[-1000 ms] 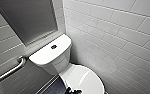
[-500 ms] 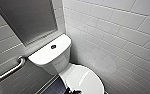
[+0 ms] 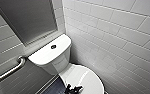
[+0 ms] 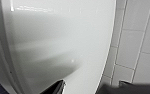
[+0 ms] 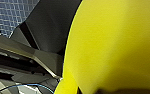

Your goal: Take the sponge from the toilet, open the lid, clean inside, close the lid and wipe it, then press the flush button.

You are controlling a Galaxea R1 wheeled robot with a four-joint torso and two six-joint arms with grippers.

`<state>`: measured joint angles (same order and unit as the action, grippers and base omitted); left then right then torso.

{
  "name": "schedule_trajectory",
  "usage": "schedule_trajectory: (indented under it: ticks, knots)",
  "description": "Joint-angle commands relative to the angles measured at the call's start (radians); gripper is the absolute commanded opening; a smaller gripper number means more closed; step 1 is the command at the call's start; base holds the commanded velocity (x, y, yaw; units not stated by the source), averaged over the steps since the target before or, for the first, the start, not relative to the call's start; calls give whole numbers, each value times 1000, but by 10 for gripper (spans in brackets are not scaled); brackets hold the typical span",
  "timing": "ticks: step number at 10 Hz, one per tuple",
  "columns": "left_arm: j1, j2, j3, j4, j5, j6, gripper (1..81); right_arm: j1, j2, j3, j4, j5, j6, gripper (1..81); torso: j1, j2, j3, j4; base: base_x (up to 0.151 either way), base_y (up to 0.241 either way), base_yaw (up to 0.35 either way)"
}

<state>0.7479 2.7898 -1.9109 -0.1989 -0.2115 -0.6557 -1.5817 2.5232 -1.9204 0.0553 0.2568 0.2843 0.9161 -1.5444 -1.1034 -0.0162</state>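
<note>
Though sponge (image 5: 111,45) sits close up by R jaws, can't tell if clamped; L jaws apart.

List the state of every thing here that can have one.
lid: closed, flat on the bowl.
sponge: off the toilet, apparently held at the right wrist.
left gripper: open, at the lid's edge.
flush button: on the tank top, nothing touching it.

Showed black, jagged left gripper (image 3: 73,88) w/ dark grey fingers (image 4: 56,87); at rt wrist, dark grey angular plates (image 5: 48,30), lighter grey brackets (image 5: 21,47), thin blue cable (image 5: 23,86).
</note>
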Motion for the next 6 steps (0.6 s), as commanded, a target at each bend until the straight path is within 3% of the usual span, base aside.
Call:
schedule_trajectory:
  ticks: [1,3,6]
  knots:
    - [-77,-34,71,15,46,4,811,-16,-24,11,-17,-80,0,10,0,0,0,0,0,0,0]
    - [-58,-90,136,15,41,8,811,-12,-19,11,-17,-82,0,10,0,0,0,0,0,0,0]
    - [-25,-74,88,16,43,10,811,-5,-13,11,-19,-93,-2,10,0,0,0,0,0,0,0]
